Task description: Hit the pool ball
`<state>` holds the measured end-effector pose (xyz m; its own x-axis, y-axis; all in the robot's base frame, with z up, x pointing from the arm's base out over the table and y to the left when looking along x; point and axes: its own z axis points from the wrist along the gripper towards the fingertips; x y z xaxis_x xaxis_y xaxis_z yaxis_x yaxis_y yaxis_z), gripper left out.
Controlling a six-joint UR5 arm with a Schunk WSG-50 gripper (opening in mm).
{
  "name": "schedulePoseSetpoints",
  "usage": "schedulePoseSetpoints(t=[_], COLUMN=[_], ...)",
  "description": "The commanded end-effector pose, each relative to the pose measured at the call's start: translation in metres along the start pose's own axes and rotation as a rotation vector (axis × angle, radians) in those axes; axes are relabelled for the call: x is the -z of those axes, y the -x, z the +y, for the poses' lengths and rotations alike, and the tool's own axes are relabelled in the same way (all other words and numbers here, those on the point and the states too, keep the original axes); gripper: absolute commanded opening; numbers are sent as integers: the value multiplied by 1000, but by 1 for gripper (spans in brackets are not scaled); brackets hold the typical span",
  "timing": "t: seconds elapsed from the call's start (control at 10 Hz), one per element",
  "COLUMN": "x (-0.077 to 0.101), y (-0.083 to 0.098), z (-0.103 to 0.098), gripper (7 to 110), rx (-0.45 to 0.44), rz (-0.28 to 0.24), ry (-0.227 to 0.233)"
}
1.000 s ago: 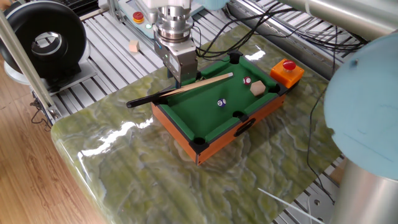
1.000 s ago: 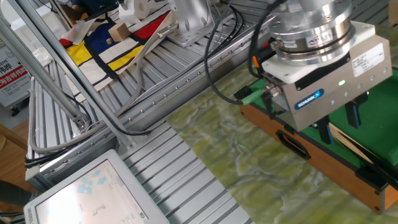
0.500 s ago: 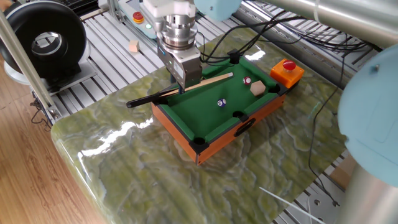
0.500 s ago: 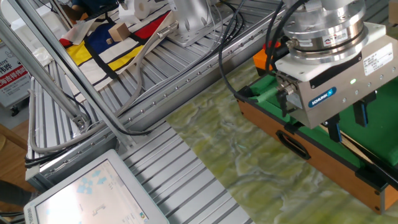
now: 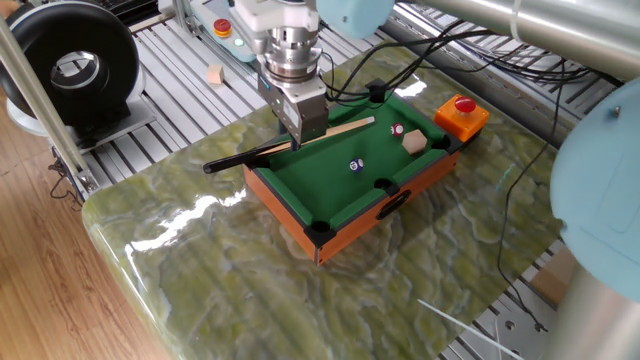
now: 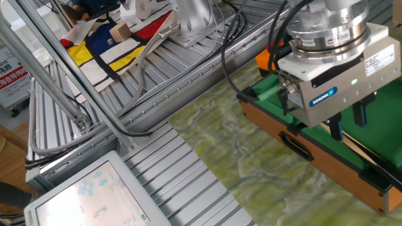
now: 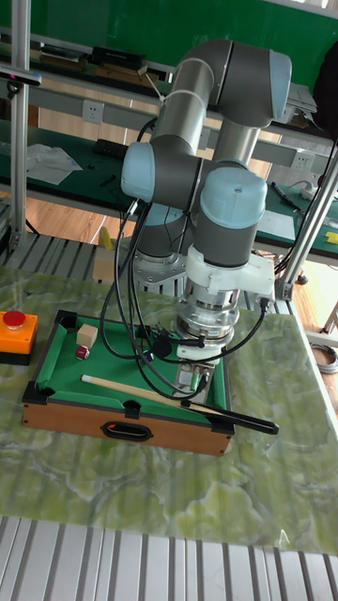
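The pool ball [image 5: 355,166], tiny and dark blue with a white spot, rests mid-felt on the toy pool table [image 5: 290,215]. A wooden cue [image 5: 345,128] lies slanted across the table's far-left corner, its black butt sticking out over the rim. My gripper [image 5: 303,137] hangs over the cue near that corner, well left of the ball. In the other fixed view the gripper [image 6: 349,125] is open, its dark fingers [image 6: 336,130] apart just above the tan cue [image 6: 355,149]. The tall fixed view shows the gripper [image 7: 199,383] over the cue [image 7: 131,387]; the ball is hidden there.
A red-and-white ball [image 5: 397,130] and a tan cube [image 5: 414,143] sit near the table's far right end. An orange box with a red button [image 5: 460,115] stands just beyond. Cables [image 5: 420,70] trail behind the table. A black reel [image 5: 75,65] stands at the far left.
The gripper has shifted slightly right along the cue, further over the pool table's corner. Its fingers stay apart. The balls and cue have not moved.
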<state>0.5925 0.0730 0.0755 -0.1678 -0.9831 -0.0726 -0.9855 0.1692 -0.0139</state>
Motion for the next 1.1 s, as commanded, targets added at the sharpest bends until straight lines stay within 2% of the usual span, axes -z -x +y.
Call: schedulePoseSetpoints(t=[0.0, 0.4, 0.7, 1.0], x=[-6, -8, -9, -11], y=[2, 7, 6, 8], z=[-9, -9, -12, -17], gripper=[22, 22, 22, 22], rx=[-2, 13, 13, 19], rz=[4, -11, -5, -14], ry=[-16, -16, -23, -42])
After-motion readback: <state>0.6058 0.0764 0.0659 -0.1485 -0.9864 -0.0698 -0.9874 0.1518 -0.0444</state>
